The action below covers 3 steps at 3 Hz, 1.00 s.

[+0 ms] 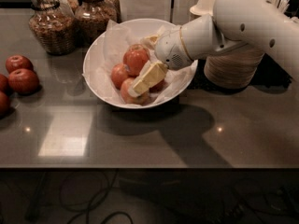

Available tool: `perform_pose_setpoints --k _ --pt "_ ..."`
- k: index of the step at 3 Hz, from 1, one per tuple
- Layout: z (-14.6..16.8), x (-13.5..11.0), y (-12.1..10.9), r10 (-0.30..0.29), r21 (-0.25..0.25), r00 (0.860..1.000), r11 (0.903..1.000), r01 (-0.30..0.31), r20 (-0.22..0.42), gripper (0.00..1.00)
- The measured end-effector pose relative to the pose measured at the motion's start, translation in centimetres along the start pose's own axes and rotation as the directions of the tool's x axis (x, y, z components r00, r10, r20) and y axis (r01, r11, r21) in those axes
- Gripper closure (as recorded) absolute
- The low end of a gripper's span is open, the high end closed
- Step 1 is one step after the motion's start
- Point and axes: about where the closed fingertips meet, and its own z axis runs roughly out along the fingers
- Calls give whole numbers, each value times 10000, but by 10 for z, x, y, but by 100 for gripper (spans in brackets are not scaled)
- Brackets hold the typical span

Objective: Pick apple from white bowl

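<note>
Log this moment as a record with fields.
gripper: open, low inside the white bowl, fingers spread beside the apple
apple: top of the pile, resting in the bowl
white bowl: paper-lined, on the counter
loose apples: on the counter, far left
jars: behind the bowl, left

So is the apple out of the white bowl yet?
No, in: the apple rests inside the white bowl, gripper in there beside it.
</note>
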Motion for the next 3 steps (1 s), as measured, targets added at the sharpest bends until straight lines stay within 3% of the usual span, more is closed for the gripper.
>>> perform_pose_setpoints --k 1,2,3 --pt "9 -1 -7 -42 25 10000 10000 42 60 4" --pt "14 0 -12 30 12 9999 10000 -30 117 21" --pt "14 0 -12 30 12 9999 10000 -30 117 44"
